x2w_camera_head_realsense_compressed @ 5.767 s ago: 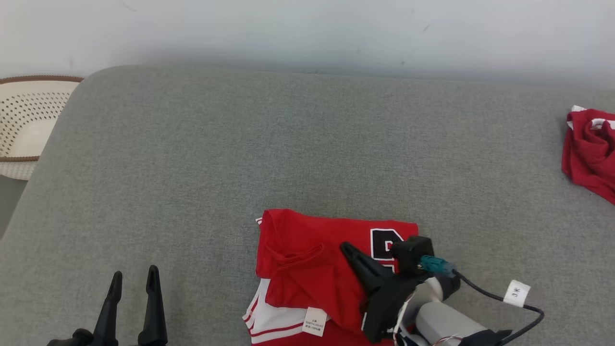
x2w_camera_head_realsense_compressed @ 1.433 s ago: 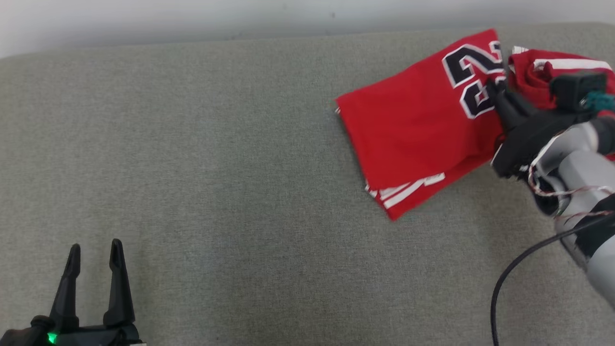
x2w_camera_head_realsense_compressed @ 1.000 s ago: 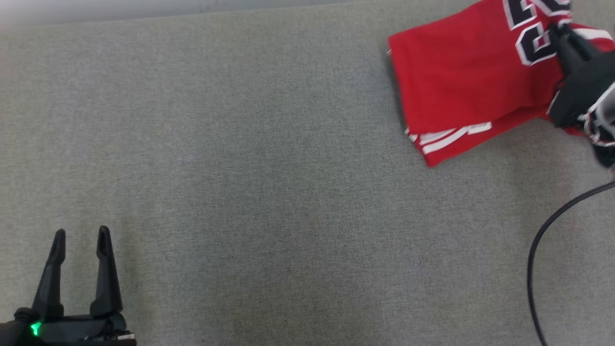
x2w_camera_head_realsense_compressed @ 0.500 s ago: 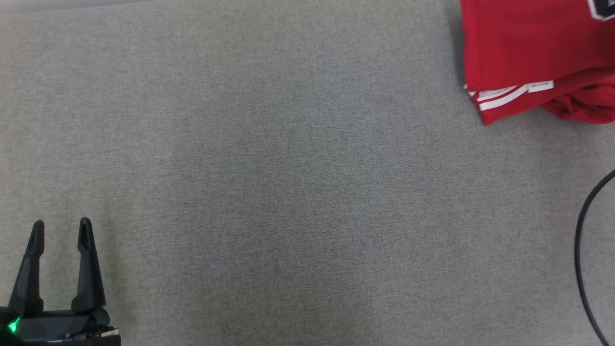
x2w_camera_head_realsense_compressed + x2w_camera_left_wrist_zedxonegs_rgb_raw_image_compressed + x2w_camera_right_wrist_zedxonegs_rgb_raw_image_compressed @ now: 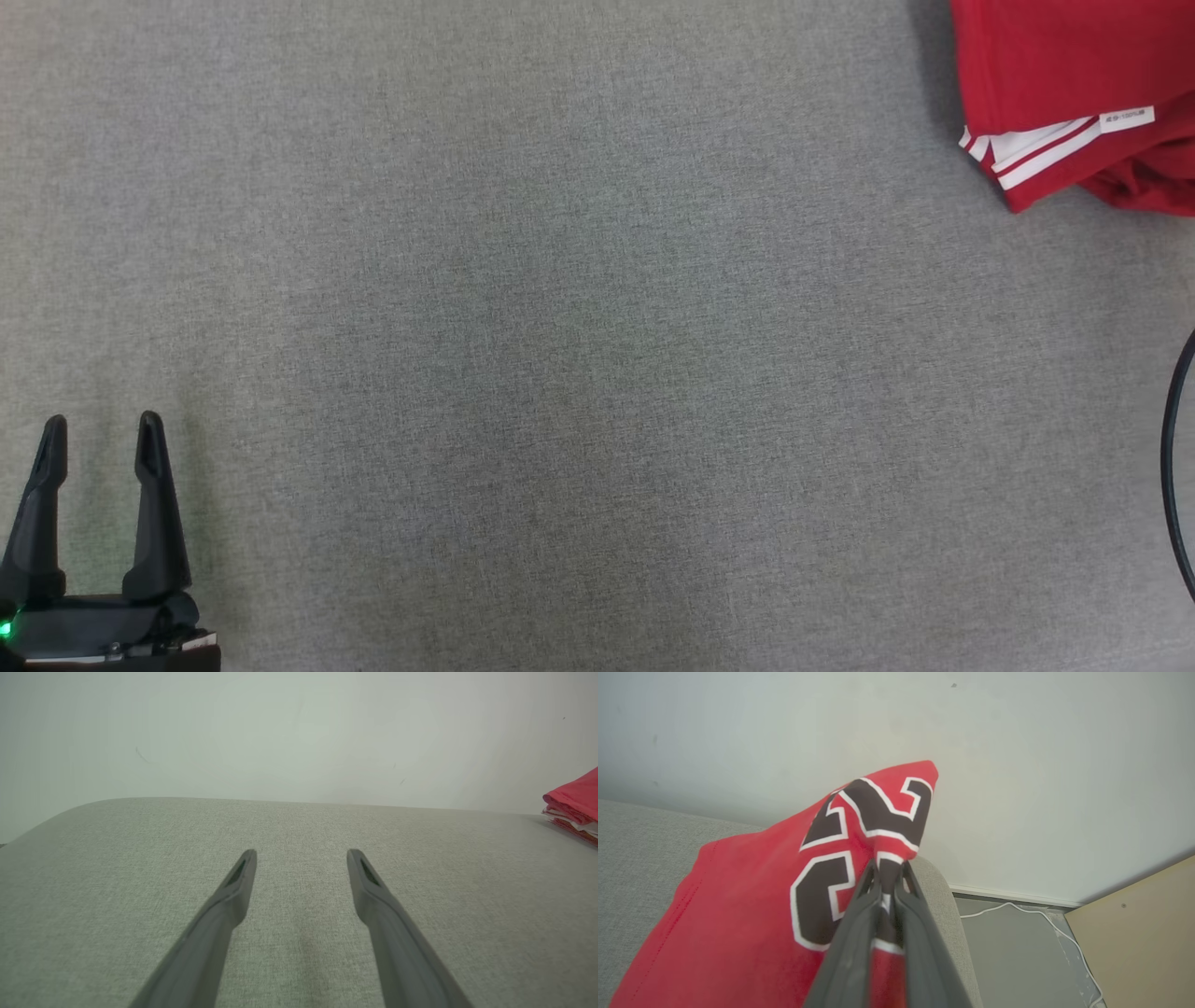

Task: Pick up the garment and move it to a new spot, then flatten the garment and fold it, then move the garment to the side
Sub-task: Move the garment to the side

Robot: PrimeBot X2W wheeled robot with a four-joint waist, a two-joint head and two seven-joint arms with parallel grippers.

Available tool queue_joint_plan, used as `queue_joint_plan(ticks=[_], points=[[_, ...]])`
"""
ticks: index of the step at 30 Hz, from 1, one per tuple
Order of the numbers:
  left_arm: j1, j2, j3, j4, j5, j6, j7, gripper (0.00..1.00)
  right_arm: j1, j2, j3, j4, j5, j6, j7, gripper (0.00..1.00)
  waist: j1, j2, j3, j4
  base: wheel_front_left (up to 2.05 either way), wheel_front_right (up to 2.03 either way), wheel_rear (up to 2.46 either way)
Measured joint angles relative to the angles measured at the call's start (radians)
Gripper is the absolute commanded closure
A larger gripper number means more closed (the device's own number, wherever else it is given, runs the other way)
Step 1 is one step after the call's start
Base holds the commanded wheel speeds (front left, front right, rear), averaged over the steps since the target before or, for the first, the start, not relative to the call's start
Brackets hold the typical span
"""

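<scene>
With the right gripper (image 5: pixel 887 870) clenched on the garment (image 5: pixel 752 891) at the right end of the cushion (image 5: pixel 560 373) (left gripper (image 5: pixel 98 431) spread empty over its left), we should lay it flat, clear of the edge, before releasing.

Soft, even light; faint shadows.

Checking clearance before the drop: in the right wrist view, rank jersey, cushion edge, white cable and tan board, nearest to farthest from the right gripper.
1. Jersey: pinched in the right gripper.
2. Cushion edge: just behind it, to the right.
3. White cable and tan board: beyond the cushion, lower right; too close to call.
</scene>
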Motion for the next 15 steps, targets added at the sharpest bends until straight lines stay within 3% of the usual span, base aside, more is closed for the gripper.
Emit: queue_joint_plan(ticks=[4,7,15], points=[[-0.004,0.001,0.000,-0.001,0.000,0.000,0.000,0.00,-0.013,0.010,0.015,0.024,-0.009,0.000,-0.008,1.00,-0.0001,0.0000,0.010,0.003,0.00,0.00,0.00],[-0.007,0.000,-0.001,0.003,0.000,0.000,0.000,0.00,-0.024,0.014,0.040,0.070,-0.033,0.000,0.008,0.00,-0.0001,-0.0001,0.012,0.007,0.00,0.00,0.00],[-0.007,-0.004,0.004,0.009,0.000,0.000,0.000,0.00,-0.032,0.020,0.063,0.094,-0.041,0.000,0.002,0.00,-0.0001,-0.0001,-0.002,0.010,0.00,0.00,0.00]])
